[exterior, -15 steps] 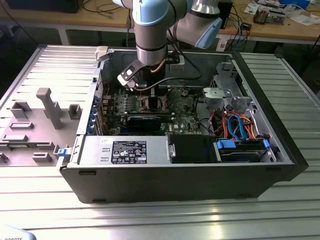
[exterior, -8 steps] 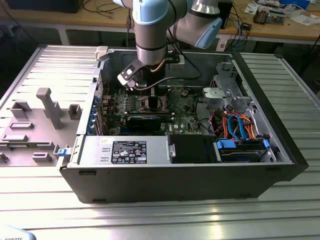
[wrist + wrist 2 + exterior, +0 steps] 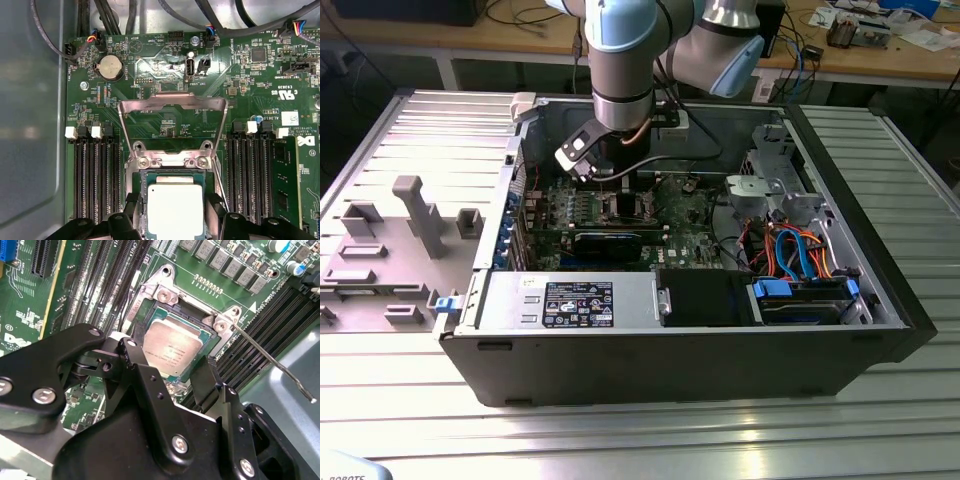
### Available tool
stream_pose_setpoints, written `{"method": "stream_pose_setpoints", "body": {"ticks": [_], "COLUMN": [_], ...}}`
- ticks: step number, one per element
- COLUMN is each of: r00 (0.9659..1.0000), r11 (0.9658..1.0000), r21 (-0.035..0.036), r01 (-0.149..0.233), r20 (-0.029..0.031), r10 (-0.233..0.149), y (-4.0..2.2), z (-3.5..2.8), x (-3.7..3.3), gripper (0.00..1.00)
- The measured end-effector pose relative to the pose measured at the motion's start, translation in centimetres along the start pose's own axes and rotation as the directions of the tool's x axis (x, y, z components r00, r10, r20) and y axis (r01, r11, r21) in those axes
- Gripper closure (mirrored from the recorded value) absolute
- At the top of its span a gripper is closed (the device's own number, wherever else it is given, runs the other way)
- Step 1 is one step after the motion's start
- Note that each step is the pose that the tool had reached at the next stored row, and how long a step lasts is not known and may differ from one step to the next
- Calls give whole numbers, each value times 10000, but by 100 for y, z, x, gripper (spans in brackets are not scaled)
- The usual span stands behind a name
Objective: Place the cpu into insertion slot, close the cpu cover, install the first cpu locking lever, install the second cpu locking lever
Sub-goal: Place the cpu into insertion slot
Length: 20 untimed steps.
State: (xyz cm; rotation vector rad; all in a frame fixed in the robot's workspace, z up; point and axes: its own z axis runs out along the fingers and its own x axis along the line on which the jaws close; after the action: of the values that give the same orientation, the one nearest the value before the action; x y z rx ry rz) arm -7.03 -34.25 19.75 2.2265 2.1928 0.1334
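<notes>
tool (image 3: 170,366) is hanging low over the board w/ fingers (image 3: 142,375) spread, straddling the cpu (image 3: 172,352) and not pinching it. in the first wrist view a gap is showing betw. each finger and the chip. cpu is lying flat in the insertion slot (image 3: 190,315), silver top up. first wrist view is showing the cpu cover (image 3: 172,102) standing open, tipped up off the slot. second wrist view is showing a thin locking lever (image 3: 272,361) sticking out unlatched across the black memory slots (image 3: 270,320). exterior view is showing the arm (image 3: 620,60) reaching down into the open pc case (image 3: 670,370) on the ribbed metal worktop (image 3: 620,430), w/ a grey fixture (image 3: 415,215) at the exterior view's left.
</notes>
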Motion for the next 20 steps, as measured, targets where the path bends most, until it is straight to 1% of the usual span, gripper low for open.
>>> {"method": "stream_pose_setpoints", "body": {"ticks": [2, 4, 6, 11, 15, 16, 17, 18, 19, 20], "r00": [10000, 10000, 10000, 10000, 10000, 10000, 10000, 10000, 10000, 10000], "r11": [10000, 10000, 10000, 10000, 10000, 10000, 10000, 10000, 10000, 10000], "r21": [0, 0, 0, 1, 1, 0, 1, 0, 0, 7], "r01": [3, 1, 3, 4, 4, 3, 4, 3, 3, 3], "r20": [18, 20, 36, 39, 47, 46, 47, 48, 47, 48], "r10": [-3, -1, -3, -4, -4, -3, -4, -3, -3, -3], "y": [1, 2, 1, 1, 3, 4, 6, 11, 12, 14], "z": [-2, -16, -17, -17, -40, -58, -89, -158, -178, -200], "x": [0, 2, 3, 3, 4, 6, 7, 11, 12, 13], "gripper": [38, 38, 38, 38, 38, 38, 38, 47, 53, 53]}}
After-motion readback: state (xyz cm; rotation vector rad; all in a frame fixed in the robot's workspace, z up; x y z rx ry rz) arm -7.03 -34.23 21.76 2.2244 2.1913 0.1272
